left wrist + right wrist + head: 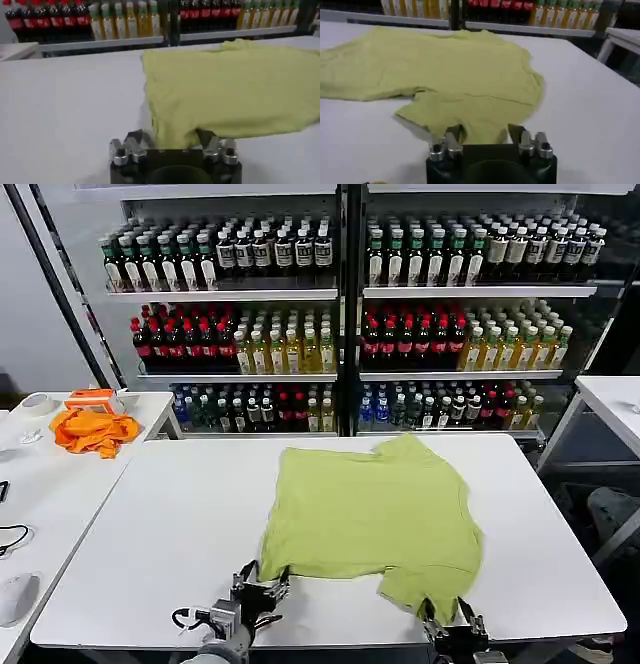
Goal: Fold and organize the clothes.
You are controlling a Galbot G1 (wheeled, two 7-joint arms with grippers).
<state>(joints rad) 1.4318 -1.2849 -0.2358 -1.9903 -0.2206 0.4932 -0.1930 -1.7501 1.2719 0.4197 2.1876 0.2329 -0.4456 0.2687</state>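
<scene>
So grab step | left gripper (262, 592) and right gripper (449, 620) jaws closed on T-shirt (375, 514) near hem on counter (180, 534) | next: lift evenly

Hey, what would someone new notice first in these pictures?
A lime yellow-green cotton T-shirt lies spread across the middle of the white table. The left end effector and right end effector sit at its near edge, fingers closed on the hem. Behind stand shelves of bottled drinks; a crumpled orange cloth lies on the left side table.
</scene>
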